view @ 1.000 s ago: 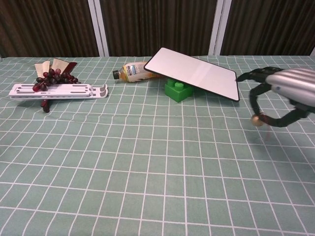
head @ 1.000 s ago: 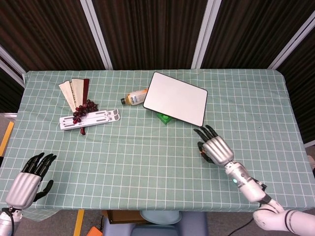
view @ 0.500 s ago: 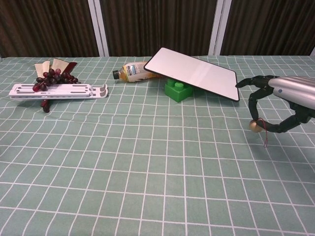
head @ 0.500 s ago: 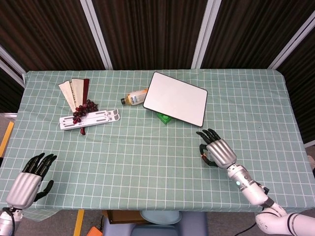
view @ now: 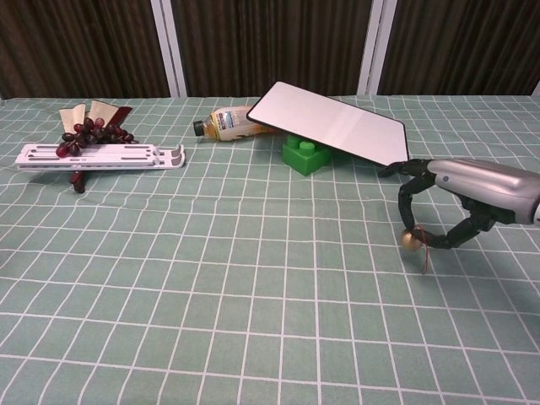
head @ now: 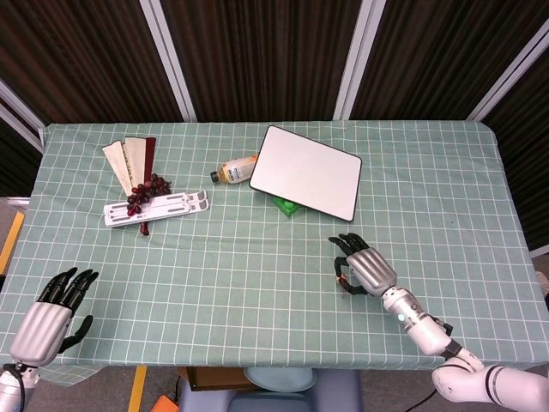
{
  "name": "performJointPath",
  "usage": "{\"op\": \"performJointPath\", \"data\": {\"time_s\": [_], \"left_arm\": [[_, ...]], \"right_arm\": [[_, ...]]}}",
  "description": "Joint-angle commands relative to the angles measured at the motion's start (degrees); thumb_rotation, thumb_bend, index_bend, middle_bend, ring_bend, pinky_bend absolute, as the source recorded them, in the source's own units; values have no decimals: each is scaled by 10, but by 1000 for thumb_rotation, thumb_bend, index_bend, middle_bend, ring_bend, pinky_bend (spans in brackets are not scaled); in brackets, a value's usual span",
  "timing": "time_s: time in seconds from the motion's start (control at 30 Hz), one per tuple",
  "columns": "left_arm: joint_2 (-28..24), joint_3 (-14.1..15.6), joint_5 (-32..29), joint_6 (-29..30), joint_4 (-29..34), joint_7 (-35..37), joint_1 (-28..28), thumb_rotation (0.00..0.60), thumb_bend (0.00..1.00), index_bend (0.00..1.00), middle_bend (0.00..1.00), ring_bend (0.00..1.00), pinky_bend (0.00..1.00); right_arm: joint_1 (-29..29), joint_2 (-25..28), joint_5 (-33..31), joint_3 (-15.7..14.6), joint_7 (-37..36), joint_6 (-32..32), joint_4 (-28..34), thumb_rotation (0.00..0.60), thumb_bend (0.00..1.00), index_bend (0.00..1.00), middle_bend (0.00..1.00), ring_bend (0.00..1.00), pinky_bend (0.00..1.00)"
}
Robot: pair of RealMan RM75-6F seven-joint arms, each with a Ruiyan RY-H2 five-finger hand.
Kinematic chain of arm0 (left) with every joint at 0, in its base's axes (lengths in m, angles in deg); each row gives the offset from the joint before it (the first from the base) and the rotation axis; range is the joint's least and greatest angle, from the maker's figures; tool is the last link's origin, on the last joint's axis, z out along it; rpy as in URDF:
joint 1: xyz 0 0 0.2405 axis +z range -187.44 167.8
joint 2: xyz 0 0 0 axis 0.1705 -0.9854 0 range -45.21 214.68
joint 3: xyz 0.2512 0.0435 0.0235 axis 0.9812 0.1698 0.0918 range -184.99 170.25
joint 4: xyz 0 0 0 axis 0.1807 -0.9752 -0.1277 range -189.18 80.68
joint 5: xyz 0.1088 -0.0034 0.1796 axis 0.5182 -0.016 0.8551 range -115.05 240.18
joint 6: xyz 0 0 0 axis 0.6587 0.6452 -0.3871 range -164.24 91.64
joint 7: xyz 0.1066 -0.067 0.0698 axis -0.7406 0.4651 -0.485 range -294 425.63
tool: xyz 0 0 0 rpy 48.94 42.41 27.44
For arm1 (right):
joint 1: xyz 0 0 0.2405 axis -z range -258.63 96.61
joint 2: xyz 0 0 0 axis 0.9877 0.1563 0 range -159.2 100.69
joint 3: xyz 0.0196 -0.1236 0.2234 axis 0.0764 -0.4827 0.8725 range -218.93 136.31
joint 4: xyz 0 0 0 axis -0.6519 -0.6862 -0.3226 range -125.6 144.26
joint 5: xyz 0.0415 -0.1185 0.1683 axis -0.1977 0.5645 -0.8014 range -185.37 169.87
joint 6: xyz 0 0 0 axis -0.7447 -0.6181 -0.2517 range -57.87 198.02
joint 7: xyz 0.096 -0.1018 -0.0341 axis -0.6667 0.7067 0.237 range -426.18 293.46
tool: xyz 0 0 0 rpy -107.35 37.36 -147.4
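Note:
My right hand (head: 364,267) (view: 447,201) hovers low over the green checked tablecloth, right of centre. It pinches a small golden ball (view: 412,241) with a thin red cord hanging below it; in the head view only a glimpse of the ball (head: 342,281) shows under the fingers. My left hand (head: 51,315) sits at the near left corner of the table, fingers apart, holding nothing; the chest view does not show it.
A white board (head: 307,171) (view: 332,126) leans on a green block (view: 307,154) beside a lying bottle (head: 233,168) (view: 224,121). At the far left, dark grapes (head: 146,193) rest on a white rack (head: 159,208) (view: 99,155) over a folding fan (head: 130,160).
My right hand has moved left and toward the near edge while sinking closer to the cloth, carrying the golden ball with it. The left hand has stayed put.

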Motion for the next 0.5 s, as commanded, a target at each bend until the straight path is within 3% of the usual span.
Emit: {"op": "performJointPath", "data": {"time_s": [0.03, 0.5], "left_arm": [[1, 1, 0, -3, 0, -2, -1, 600, 428, 37, 83, 37, 128], [2, 1, -2, -6, 0, -4, -1, 600, 430, 37, 83, 37, 128]], "right_arm": [[-3, -8, -3, -2, 3, 7, -8, 600, 605, 782, 180, 0, 0], [-8, -28, -16, -2, 6, 24, -32, 600, 605, 780, 180, 0, 0]]}}
